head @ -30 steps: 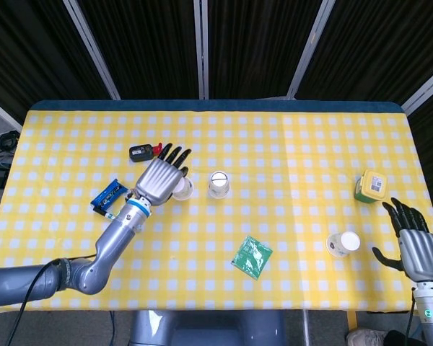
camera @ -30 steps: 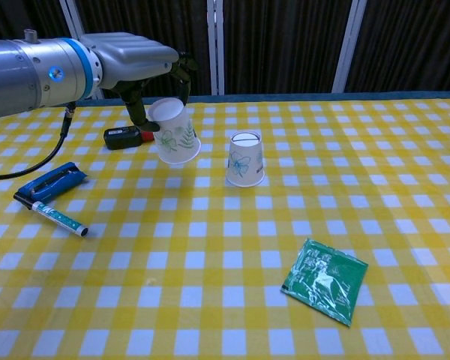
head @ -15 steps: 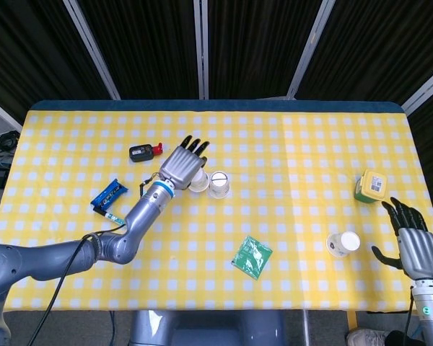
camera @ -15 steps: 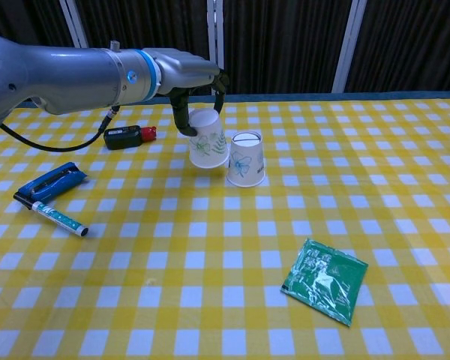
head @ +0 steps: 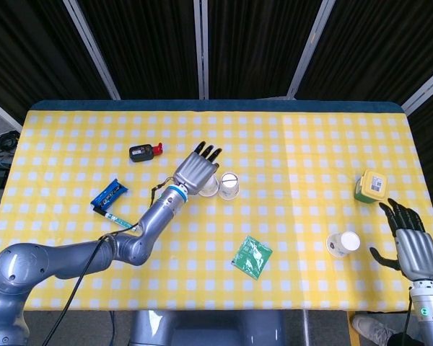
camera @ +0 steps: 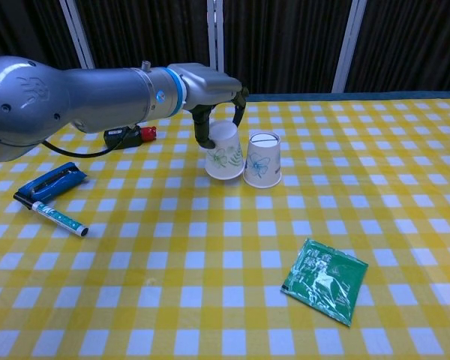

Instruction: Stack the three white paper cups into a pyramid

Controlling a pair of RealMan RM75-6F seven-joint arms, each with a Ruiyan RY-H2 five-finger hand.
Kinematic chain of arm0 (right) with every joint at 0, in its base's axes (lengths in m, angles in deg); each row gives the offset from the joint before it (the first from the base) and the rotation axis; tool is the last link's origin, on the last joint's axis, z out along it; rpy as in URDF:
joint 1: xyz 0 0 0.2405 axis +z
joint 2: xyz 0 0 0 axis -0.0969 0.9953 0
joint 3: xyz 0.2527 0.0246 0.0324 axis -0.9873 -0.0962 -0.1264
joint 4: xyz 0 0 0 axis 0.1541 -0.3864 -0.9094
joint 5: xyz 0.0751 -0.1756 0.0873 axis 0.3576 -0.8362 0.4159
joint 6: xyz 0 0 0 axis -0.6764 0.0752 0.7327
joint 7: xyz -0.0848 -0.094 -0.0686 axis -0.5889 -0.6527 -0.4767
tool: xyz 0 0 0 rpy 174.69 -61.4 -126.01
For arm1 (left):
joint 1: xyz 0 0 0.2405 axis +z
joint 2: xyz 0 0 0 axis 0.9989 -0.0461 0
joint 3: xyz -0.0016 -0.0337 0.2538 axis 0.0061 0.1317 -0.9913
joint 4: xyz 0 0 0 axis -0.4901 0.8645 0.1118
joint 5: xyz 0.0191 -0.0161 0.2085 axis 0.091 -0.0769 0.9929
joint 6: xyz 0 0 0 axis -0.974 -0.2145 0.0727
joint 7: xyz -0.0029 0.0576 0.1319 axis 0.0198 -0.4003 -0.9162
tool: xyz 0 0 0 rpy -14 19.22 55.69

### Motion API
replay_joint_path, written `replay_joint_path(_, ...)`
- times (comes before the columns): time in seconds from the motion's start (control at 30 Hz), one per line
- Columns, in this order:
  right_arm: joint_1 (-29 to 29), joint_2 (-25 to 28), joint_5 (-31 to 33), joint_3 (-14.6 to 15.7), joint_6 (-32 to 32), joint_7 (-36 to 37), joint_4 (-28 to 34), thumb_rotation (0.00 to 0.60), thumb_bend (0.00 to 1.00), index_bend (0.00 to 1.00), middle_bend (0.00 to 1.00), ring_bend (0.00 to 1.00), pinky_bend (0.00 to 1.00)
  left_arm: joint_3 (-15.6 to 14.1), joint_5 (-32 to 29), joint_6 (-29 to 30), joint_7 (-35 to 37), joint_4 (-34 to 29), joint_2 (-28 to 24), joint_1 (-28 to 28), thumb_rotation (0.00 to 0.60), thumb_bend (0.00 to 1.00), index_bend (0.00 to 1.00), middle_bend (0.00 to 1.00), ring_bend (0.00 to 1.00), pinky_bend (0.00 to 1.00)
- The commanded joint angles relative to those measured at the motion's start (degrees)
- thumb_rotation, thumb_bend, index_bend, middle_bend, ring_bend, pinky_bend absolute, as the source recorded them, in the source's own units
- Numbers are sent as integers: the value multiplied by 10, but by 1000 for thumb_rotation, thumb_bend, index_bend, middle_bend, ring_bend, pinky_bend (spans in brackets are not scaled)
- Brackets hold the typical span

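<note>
My left hand point(head: 195, 171) point(camera: 216, 91) grips an upside-down white paper cup point(camera: 225, 151) point(head: 209, 187) from above, low over the cloth. That cup touches the left side of a second upside-down cup point(camera: 262, 159) point(head: 229, 186) standing on the table. Whether the held cup rests on the cloth I cannot tell. The third cup point(head: 343, 244) stands upside down near the right front edge, seen only in the head view. Just right of it my right hand point(head: 413, 246) hangs with fingers spread, holding nothing.
A green foil packet point(camera: 324, 279) point(head: 251, 257) lies in front of the cups. A blue case with a marker point(camera: 51, 191) and a black-and-red item point(camera: 126, 136) lie to the left. A yellow-green container point(head: 371, 186) stands at the right edge.
My left hand carried its cup to the right and down against the standing cup, which slid a little to the right. The right hand has barely moved.
</note>
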Motion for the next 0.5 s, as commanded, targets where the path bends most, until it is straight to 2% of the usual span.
replay_joint_path(0.03, 0, -1, -3, 2, 1, -3, 1, 600, 152, 23, 0, 0, 0, -5, -5, 3, -6, 10, 10, -8, 600, 366, 452, 0, 0, 0)
replay_joint_path(0.2, -1, -2, -8, 4, 4, -5, 3, 600, 153, 23, 0, 0, 0, -11, -14, 17, -18, 25, 23, -15, 600, 361, 366, 0, 0, 0)
replay_joint_path(0.27, -1, -2, -10, 4, 4, -5, 3, 600, 153, 23, 0, 0, 0, -12, -16, 19, -18, 25, 24, -15, 600, 356, 292, 0, 0, 0)
replay_joint_path(0.33, -1, -3, -14, 5, 6, -4, 3, 600, 153, 23, 0, 0, 0, -14, -18, 24, -20, 26, 25, -14, 600, 346, 163, 0, 0, 0)
replay_joint_path(0.4, -1, -3, -17, 6, 8, -6, 2, 600, 152, 23, 0, 0, 0, -16, -15, 35, -18, 24, 27, -11, 600, 337, 80, 0, 0, 0)
replay_joint_path(0.5, -1, -4, -18, 7, 9, -8, 3, 600, 153, 23, 0, 0, 0, -18, -11, 37, -13, 18, 24, -6, 600, 324, 49, 0, 0, 0)
